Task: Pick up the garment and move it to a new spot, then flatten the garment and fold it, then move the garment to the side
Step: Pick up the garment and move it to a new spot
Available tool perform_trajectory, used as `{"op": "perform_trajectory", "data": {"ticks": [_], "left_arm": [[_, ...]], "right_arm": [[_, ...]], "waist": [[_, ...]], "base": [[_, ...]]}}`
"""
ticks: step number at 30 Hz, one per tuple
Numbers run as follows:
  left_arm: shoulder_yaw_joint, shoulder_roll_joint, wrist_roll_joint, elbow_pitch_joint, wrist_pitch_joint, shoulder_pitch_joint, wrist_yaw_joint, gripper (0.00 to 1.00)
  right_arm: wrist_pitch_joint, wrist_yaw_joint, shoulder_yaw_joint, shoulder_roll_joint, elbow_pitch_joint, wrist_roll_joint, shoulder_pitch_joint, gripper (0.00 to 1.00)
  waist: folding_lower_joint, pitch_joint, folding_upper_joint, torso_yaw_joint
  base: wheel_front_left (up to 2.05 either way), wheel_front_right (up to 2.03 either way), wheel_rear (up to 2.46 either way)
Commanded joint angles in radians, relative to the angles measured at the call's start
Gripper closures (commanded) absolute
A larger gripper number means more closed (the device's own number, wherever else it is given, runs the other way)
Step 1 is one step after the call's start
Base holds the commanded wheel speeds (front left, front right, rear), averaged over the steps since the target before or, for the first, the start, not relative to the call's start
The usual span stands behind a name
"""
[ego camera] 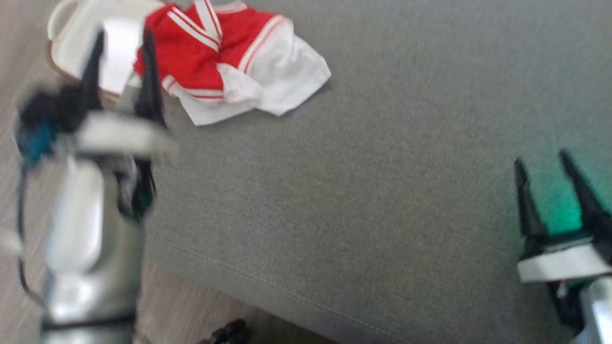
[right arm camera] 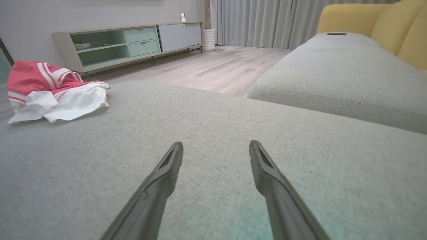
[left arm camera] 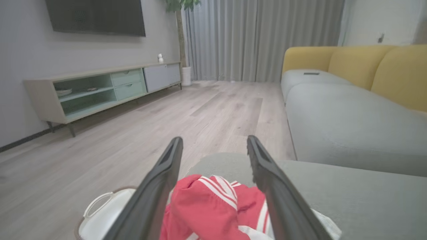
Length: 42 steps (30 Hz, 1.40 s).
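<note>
- Left jaws are standing wide apart and holding nothing. Their two dark fingers (left arm camera: 156,186) are framing the red bunch of the garment (left arm camera: 206,206), which is lying between and just below them.
- Garment is resting crumpled on the grey sofa seat (ego camera: 358,191), near its edge. A white basket (ego camera: 76,43) is sitting just outside the left finger.
- Right jaws are likewise gaping empty, hanging low over bare seat fabric. The garment is lying well apart from them, off past their left finger.
- Handling, as judged: light, limp cloth, likely sagging and unfolding once lifted. Nothing stiff or fragile; possibly slipping a little.
- Hold, as judged: pinching the raised red fold with the striped trim is looking best, the thick bunch giving the jaws more to bite than the flat white hem.
- Head view is giving the outline from above: red half lying nearer the left jaws, white half spreading away beyond it. It is blurring around the left arm.
- Right wrist view is giving the side profile: red piling over white, the heap standing proud of the seat.
- Left wrist view is leaving finger-to-cloth contact unsettled.
</note>
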Motion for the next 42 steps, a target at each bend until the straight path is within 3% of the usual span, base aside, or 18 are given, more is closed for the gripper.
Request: {"op": "perform_trajectory", "data": {"ticks": [1,9,13,18,19,21,26,27,31,36,42], "left_arm": [[0.050,0.044,-0.004,0.017,0.026,-0.100,-0.004,0.00],[0.088,0.114,-0.044,0.418,0.258,-0.472,0.000,0.00],[0.112,0.149,-0.067,0.627,0.367,-0.563,0.021,0.00],[0.133,0.177,-0.098,0.776,0.396,-0.602,0.008,0.00],[0.136,0.183,-0.102,0.794,0.388,-0.605,0.005,0.15],[0.138,0.198,-0.102,0.816,0.351,-0.611,0.003,1.00],[0.105,0.229,-0.065,0.806,0.188,-0.622,-0.008,1.00],[0.082,0.243,-0.039,0.777,0.114,-0.620,-0.010,1.00],[0.047,0.248,-0.023,0.679,0.026,-0.609,-0.040,1.00],[0.006,0.249,-0.030,0.497,0.011,-0.566,-0.068,1.00],[-0.078,0.227,-0.078,0.246,0.129,-0.486,-0.082,1.00]], "right_arm": [[-0.011,0.007,0.026,-0.037,-0.044,-0.012,-0.038,0.00],[-0.011,0.007,0.027,-0.121,-0.092,-0.048,-0.140,0.00],[-0.011,0.007,0.015,-0.130,-0.119,-0.055,-0.171,0.00],[-0.011,0.007,0.001,-0.121,-0.143,-0.061,-0.182,0.00],[-0.011,0.007,0.001,-0.118,-0.146,-0.062,-0.182,0.00],[-0.011,0.007,-0.002,-0.110,-0.151,-0.065,-0.184,0.00],[-0.011,0.007,-0.002,-0.073,-0.147,-0.064,-0.188,0.00],[-0.011,0.007,0.003,-0.051,-0.139,-0.058,-0.185,0.00],[-0.011,0.007,0.006,-0.013,-0.126,-0.049,-0.166,0.00],[-0.011,0.007,0.002,0.045,-0.118,-0.037,-0.136,0.00],[-0.011,0.007,0.029,0.101,-0.126,-0.038,-0.105,0.00]], "waist": [[-0.0002,0.097,0.0000,-0.015],[-0.0002,0.260,0.0000,-0.080],[-0.0002,0.305,0.0000,-0.120],[-0.0002,0.329,0.0000,-0.156],[-0.0002,0.329,0.0000,-0.163],[-0.0002,0.325,0.0000,-0.173],[-0.0002,0.268,0.0000,-0.198],[-0.0002,0.227,0.0000,-0.210],[-0.0002,0.132,0.0000,-0.233],[-0.0002,0.012,0.0000,-0.285],[-0.0002,-0.114,0.0000,-0.393]], "base": [[0.00,0.00,0.00],[0.00,0.00,0.00],[0.00,0.00,0.00],[0.00,0.00,0.00],[0.00,0.00,0.00],[0.00,0.00,0.00],[0.00,0.00,0.00],[0.00,0.00,0.00],[0.00,0.00,0.00],[0.00,0.00,0.00],[0.00,0.00,0.00]]}}
